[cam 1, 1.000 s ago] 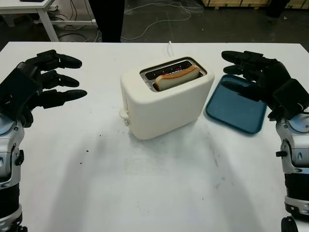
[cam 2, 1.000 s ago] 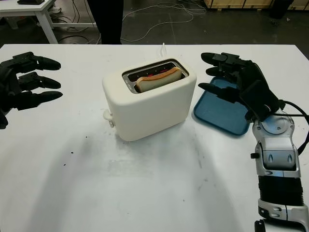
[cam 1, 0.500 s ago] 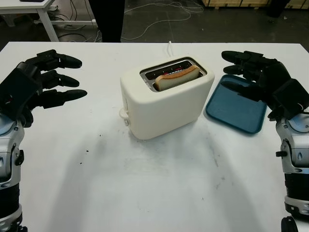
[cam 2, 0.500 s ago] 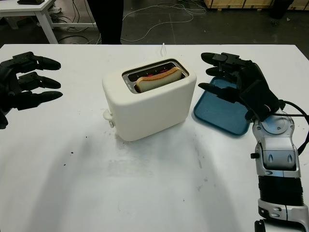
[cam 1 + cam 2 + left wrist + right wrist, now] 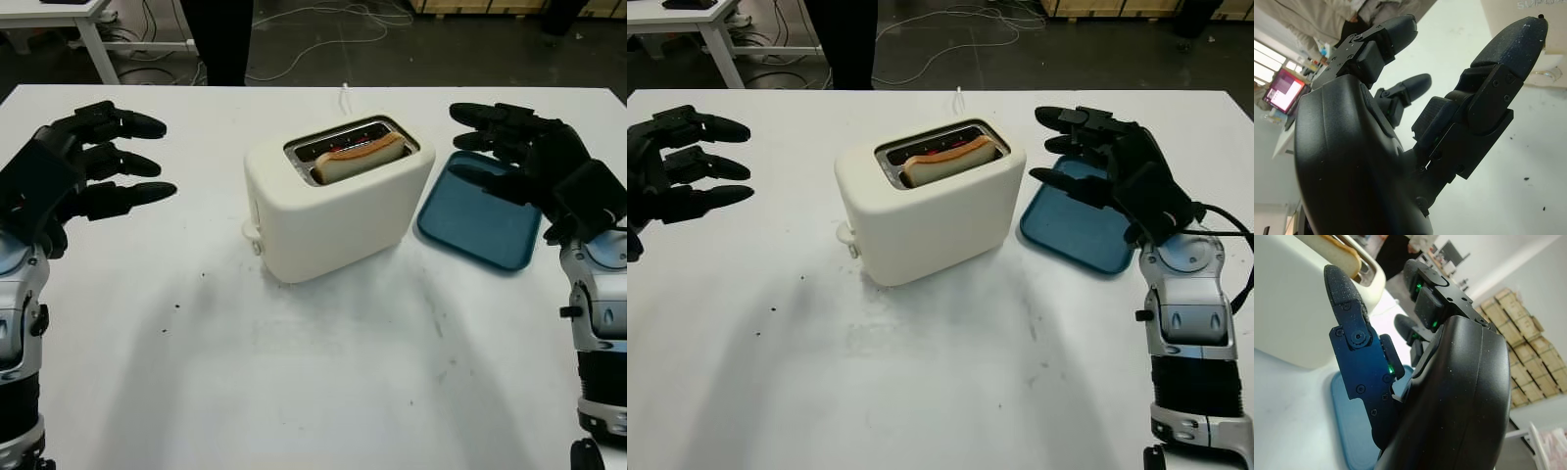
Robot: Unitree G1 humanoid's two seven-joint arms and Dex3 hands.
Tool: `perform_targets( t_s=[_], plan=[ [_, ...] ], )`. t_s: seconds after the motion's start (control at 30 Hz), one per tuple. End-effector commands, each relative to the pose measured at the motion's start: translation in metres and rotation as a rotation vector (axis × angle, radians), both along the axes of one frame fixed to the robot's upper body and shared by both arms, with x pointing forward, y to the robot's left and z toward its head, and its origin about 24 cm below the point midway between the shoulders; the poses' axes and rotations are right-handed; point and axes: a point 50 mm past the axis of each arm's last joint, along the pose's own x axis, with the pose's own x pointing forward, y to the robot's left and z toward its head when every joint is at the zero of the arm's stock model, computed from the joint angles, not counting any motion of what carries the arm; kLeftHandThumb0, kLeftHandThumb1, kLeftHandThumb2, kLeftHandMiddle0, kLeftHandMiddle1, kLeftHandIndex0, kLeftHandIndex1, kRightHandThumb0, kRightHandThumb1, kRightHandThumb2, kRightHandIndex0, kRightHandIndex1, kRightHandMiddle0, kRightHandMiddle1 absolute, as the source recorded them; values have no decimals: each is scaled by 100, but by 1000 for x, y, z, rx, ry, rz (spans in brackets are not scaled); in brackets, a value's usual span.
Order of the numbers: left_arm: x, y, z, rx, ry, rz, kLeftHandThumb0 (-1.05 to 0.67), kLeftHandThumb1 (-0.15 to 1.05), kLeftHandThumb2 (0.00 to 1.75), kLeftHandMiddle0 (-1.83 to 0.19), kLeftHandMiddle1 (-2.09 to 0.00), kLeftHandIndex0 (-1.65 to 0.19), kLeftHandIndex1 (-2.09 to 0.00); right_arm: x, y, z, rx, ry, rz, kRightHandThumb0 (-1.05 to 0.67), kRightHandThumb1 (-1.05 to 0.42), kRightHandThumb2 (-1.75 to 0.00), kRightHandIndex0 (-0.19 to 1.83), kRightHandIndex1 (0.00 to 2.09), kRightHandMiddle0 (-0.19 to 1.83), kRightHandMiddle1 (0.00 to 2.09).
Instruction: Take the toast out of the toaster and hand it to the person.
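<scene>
Nothing had shifted over the last second: the toast (image 5: 359, 157) still sat in the front slot of the toaster (image 5: 333, 201), its top edge standing proud of the slot. The left hand (image 5: 73, 171) hovered open well to the left of the toaster, and the right hand (image 5: 534, 157) hung open to the toaster's right, above the blue tray (image 5: 480, 223) on the bench (image 5: 313, 372). Judging by that stillness, the reach for the toast had not begun.

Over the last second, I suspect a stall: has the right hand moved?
No. The right hand is open above the blue tray, placed as before relative to the toaster.
</scene>
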Motion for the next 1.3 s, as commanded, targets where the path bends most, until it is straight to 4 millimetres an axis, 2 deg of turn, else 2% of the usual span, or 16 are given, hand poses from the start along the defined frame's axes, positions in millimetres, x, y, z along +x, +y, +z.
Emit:
perform_targets(
  t_s=[0.0, 1.27],
  plan=[
    [0, 0, -1, 2, -1, 1, -98, 59, 0, -50, -102, -48, -85, -1, 0, 1, 12, -5, 8, -56, -78, 0, 26, 84, 66, 1],
    [0, -1, -2, 2, 0, -1, -98, 59, 0, -49, -102, -47, -86, 0, 1, 2, 11, -1, 9, -56, -77, 0, 26, 83, 67, 1]
  ],
)
